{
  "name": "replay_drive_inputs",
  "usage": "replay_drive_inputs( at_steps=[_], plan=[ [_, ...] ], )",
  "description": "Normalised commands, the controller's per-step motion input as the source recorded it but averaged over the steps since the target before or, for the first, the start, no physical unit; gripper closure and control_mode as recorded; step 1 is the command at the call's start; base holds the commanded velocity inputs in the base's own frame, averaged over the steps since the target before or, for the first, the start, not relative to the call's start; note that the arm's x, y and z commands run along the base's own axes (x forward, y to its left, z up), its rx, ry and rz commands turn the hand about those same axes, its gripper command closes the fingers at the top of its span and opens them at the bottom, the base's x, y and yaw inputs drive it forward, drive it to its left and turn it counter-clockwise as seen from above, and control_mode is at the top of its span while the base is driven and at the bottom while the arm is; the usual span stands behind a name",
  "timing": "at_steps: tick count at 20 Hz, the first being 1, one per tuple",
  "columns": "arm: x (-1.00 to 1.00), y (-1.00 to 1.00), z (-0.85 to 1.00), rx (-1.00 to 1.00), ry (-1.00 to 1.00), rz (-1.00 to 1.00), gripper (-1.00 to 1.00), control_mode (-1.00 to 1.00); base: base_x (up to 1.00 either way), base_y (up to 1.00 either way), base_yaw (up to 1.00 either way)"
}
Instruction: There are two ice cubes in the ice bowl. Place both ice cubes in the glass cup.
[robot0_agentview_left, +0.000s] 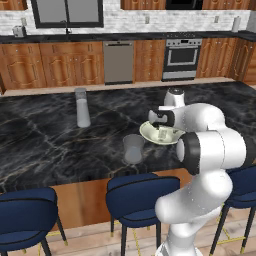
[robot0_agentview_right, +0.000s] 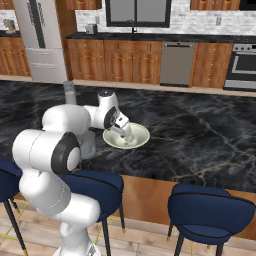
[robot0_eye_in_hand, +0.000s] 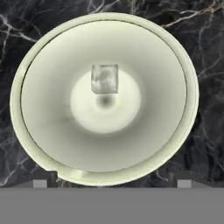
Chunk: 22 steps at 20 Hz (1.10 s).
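**Open pincer hanging over the ice bowl**

No brand, label or writing is showing anywhere. The pincer is hovering over the wide, shallow, pale cream ice bowl with its jaws standing wide apart, gripping nothing. One whitish translucent ice cube is lying near the bowl's centre; the other cube is possibly hidden or gone. The short grey translucent glass cup is standing beside the bowl on the black marble bench, its inside hard to read. The arm is covering part of the bowl in both base views.
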Motion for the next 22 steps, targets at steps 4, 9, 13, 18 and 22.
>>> replay_drive_inputs(
  at_steps=[4, 9, 13, 18, 22],
  plan=[
    [0.36, -0.03, -0.42, -0.02, 0.0, 0.0, -1.0, -1.0, 0.0, 0.0, 0.0],
    [0.38, -0.08, -0.3, -0.01, 0.0, 0.0, -1.0, -1.0, 0.0, 0.0, 0.0],
    [0.44, -0.19, -0.23, 0.0, 0.0, 0.0, -1.0, -1.0, 0.0, 0.0, 0.0],
    [0.37, -0.12, -0.19, 0.0, 0.0, 0.0, -1.0, -1.0, 0.0, 0.0, 0.0],
    [0.42, -0.11, -0.21, 0.0, 0.0, 0.0, -1.0, -1.0, 0.0, 0.0, 0.0]
  ],
)
